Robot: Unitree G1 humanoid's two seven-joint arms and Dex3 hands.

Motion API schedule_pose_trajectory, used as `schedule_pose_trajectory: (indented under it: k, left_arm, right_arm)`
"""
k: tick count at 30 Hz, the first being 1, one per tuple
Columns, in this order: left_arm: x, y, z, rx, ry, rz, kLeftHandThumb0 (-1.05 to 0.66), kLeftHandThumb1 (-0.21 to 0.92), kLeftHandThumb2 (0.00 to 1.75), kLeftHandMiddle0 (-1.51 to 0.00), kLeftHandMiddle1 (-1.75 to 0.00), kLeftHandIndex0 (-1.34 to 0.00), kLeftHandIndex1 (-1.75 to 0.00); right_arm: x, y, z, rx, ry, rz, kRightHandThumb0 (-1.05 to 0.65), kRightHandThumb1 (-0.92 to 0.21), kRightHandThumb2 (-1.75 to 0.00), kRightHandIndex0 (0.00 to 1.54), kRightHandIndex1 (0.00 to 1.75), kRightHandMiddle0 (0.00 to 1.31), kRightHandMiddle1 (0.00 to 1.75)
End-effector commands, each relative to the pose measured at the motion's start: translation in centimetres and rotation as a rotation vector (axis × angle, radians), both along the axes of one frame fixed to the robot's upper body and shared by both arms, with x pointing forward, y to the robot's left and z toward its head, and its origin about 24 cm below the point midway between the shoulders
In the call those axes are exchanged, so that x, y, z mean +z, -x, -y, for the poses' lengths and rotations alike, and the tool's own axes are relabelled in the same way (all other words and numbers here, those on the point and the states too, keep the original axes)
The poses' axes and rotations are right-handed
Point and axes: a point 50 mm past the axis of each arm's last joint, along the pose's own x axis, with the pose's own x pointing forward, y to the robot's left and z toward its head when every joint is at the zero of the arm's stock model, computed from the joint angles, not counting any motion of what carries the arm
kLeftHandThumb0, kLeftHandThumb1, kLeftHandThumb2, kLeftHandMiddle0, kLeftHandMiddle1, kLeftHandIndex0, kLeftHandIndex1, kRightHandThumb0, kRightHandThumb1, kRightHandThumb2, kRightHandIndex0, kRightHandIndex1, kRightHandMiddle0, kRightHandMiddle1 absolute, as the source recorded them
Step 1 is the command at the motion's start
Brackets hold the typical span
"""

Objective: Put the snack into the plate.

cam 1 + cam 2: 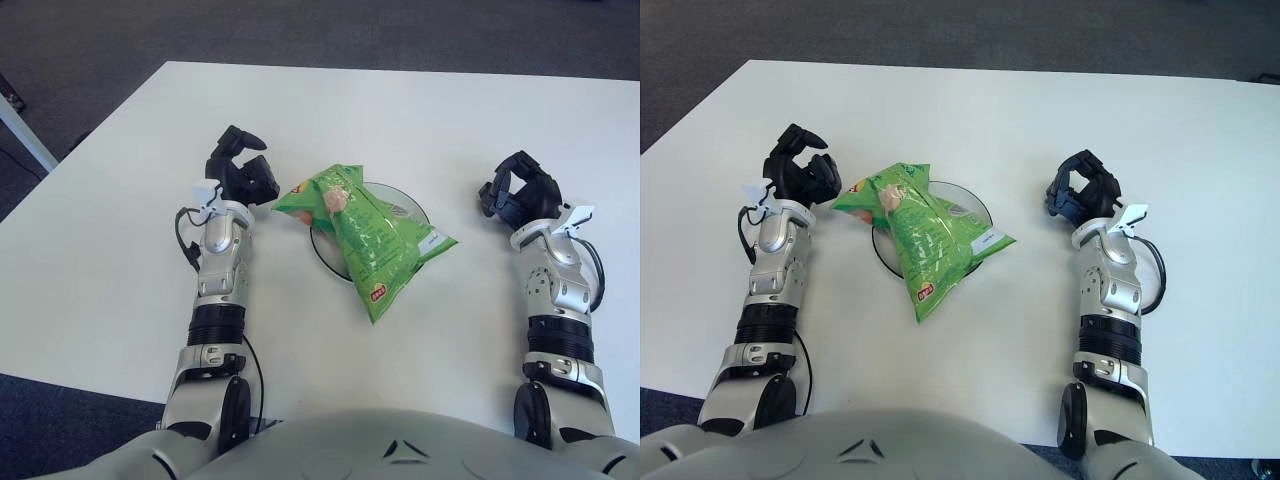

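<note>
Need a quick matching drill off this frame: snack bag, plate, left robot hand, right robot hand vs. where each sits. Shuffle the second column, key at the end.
Column 1:
1. snack bag
2. plate
3. left robot hand
4. right robot hand

Column 2:
A. apart from the plate, on its right side, holding nothing
B. lying across the plate, one end hanging past the near rim
C. just left of the bag's top corner, holding nothing
D. mostly covered, only parts of its rim showing

Pairs: 1-B, 2-D, 3-C, 4-A
</note>
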Motion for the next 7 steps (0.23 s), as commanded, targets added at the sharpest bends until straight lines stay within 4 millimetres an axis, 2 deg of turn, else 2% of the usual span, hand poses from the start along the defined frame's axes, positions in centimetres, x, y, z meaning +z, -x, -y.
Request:
schedule_pose_trajectory:
  k: [1, 7]
  left_arm:
    - [-1.45, 0.39, -0.39, 0.003, -0.010, -0.044, -0.53, 0.18, 1.48, -1.26, -1.75, -0.72, -1.75]
    - [-1.53, 0.22, -0.36, -0.006, -0.012, -0.048, -0.54, 0.18, 1.49, -1.26, -1.75, -0.73, -1.75]
  right_arm:
    - [-0.55, 0.09, -0.12, 0.003, -0.033, -0.028, -0.47, -0.37, -1.25, 1.32, 1.75, 0.57, 1.75]
    - [-0.54, -0.01, -0.12, 0.009, -0.040, -0.033, -0.47, -0.37, -1.25, 1.32, 1.75, 0.57, 1.75]
